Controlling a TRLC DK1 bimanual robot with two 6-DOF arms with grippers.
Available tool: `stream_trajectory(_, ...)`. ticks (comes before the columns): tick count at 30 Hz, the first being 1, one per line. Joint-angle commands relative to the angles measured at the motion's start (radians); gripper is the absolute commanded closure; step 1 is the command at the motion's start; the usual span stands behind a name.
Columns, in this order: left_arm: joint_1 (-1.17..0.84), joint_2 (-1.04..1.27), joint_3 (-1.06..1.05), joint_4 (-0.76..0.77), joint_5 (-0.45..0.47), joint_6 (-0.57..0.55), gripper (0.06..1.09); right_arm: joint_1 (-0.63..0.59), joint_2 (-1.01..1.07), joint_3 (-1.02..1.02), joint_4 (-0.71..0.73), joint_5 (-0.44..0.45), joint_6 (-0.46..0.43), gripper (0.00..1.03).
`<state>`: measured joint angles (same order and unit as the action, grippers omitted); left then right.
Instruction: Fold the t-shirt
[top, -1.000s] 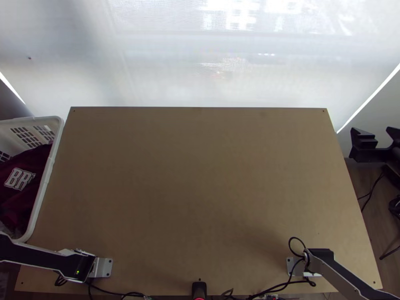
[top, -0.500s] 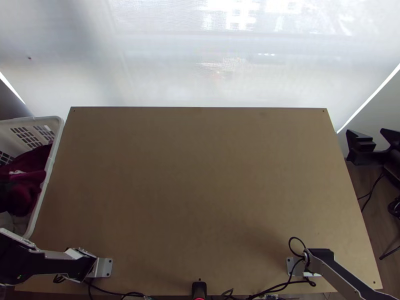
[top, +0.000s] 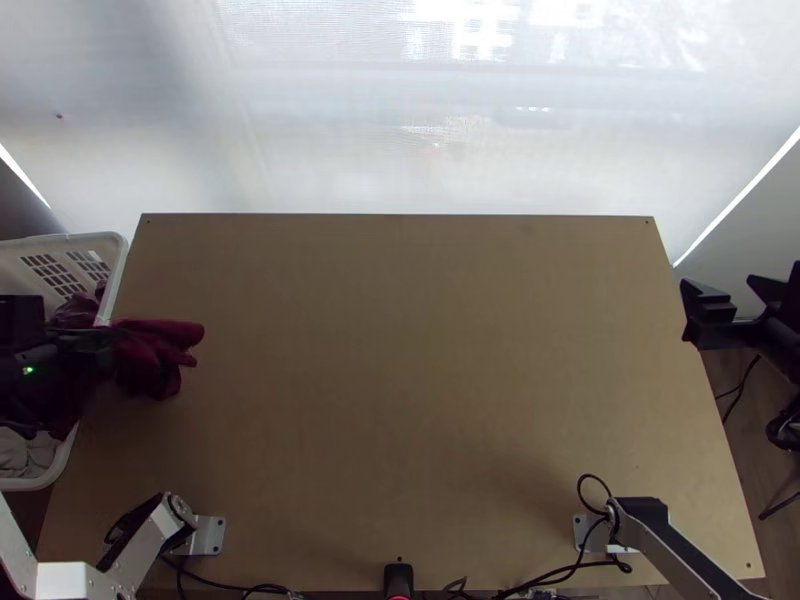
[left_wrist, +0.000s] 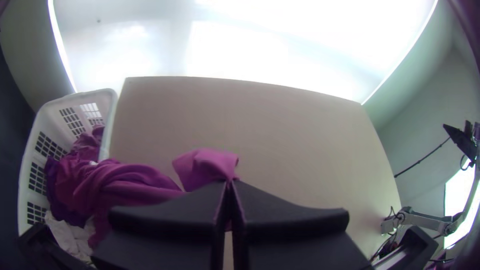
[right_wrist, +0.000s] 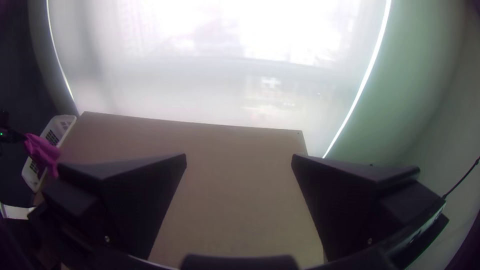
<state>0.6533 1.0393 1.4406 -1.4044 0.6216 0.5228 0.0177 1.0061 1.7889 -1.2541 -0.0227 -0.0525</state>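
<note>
In the top view my left gripper (top: 88, 345) is over the basket's right rim, with the dark red t-shirt (top: 150, 355) bunched at its fingers and hanging past the rim over the table's left edge. The left wrist view shows my left gripper (left_wrist: 228, 186) shut on the bunched shirt (left_wrist: 135, 184), whose other part trails back into the basket. At the right, beyond the table's edge, my right gripper (top: 738, 292) stands open in the top view. Nothing lies between the wide-apart fingers of my right gripper (right_wrist: 239, 159) in the right wrist view.
The white basket (top: 112, 270) stands against the left side of the table (top: 400, 380) and holds more cloth, with a pale piece (top: 25, 455) near its front. Cables (top: 560, 575) run along the table's near edge.
My left arm has swung up over the basket, and the dark red shirt, earlier inside it, is now lifted partly over the rim. The right gripper has shifted slightly left and down.
</note>
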Motion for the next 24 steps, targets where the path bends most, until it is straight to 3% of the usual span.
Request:
stream_trajectory(1,-0.307,-0.122,-0.063,0.053,0.000,-0.254,1.05,0.016,-0.040,-0.083,0.010,0.010,0.000,0.05)
stream_trajectory(12,-0.801,-0.136,-0.203,0.346,-0.065,-0.600,1.05,0.033,-0.096,-0.223,0.061,0.009,-0.001,0.05)
stream_trajectory(16,-1.014,-0.099,-0.226,0.479,-0.129,-0.662,1.05,0.045,-0.130,-0.301,0.065,0.010,-0.006,0.05)
stream_trajectory(24,-1.258,0.024,-0.194,0.642,-0.154,-0.693,1.05,0.056,-0.179,-0.427,0.096,0.010,-0.007,0.05)
